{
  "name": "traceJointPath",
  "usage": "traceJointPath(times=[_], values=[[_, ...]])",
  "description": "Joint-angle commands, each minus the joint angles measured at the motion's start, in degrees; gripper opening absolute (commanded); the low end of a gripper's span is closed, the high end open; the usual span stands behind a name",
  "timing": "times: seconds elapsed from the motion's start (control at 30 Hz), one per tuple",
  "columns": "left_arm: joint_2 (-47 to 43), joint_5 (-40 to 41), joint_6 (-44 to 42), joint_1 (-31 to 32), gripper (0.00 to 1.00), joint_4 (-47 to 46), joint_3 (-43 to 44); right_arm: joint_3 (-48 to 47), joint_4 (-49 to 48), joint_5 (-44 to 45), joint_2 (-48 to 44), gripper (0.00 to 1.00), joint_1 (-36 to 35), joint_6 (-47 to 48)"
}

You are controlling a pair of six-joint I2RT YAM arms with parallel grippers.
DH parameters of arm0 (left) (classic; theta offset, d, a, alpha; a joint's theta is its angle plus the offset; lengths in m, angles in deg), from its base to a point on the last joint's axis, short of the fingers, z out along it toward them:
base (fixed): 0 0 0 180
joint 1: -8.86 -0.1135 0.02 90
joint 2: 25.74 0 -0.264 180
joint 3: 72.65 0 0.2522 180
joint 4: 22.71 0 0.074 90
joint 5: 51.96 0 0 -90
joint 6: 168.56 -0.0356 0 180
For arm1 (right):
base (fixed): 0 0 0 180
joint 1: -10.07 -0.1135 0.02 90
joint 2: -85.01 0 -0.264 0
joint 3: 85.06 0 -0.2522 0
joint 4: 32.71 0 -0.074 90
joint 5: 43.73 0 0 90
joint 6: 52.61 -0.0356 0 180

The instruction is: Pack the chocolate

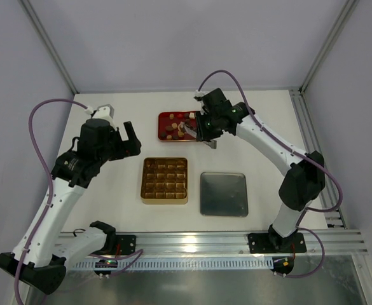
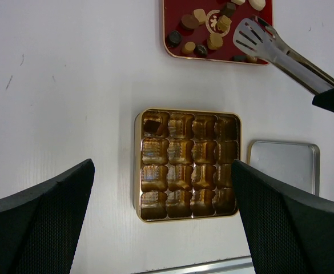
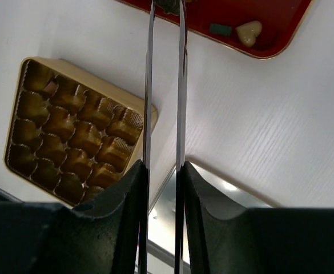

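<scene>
Chocolate pieces [image 1: 173,129], dark, light brown and cream, lie scattered in the red tray [image 1: 163,117]; they also show in the left wrist view [image 2: 201,28]. One dark piece [image 2: 152,125] sits in a corner compartment of the gold box [image 1: 165,180]. My right gripper [image 1: 206,130] is shut on metal tongs [image 2: 269,48], whose tips reach over the tray. In the right wrist view the tong blades [image 3: 181,85] run up from my gripper [image 3: 162,171] to a dark piece [image 3: 167,4] at the frame's top edge. My left gripper [image 1: 130,136] is open and empty, up above the table left of the box.
A silver lid [image 1: 224,194] lies flat right of the gold box. The left wrist view looks down on the box [image 2: 186,165], the lid [image 2: 284,165] and the tray [image 2: 169,23]. An aluminium rail [image 1: 205,240] runs along the near edge.
</scene>
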Motion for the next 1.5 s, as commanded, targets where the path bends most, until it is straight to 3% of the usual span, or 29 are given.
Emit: traceJointPath(times=[0.0,0.27,0.63,1.23,1.47], values=[[0.19,-0.69,0.38,0.06,1.00,-2.48,-0.11,0.71,-0.69,-0.67,-5.82,0.33,-3.56,-1.25],[0.55,-0.69,0.64,0.06,1.00,-2.74,-0.02,4.23,-0.33,0.48,-12.59,0.33,-11.30,-3.89],[-0.51,-0.08,2.49,0.15,1.00,-2.74,-0.81,10.03,-2.70,0.04,-12.60,0.33,-18.86,-6.08],[-1.56,1.33,2.93,0.06,1.00,-2.30,-1.07,10.74,-3.24,1.97,-9.08,0.33,-20.80,-5.38],[-1.65,0.80,3.02,0.06,1.00,-2.39,-1.25,10.83,-3.67,2.15,-8.55,0.38,-20.80,-5.38]])
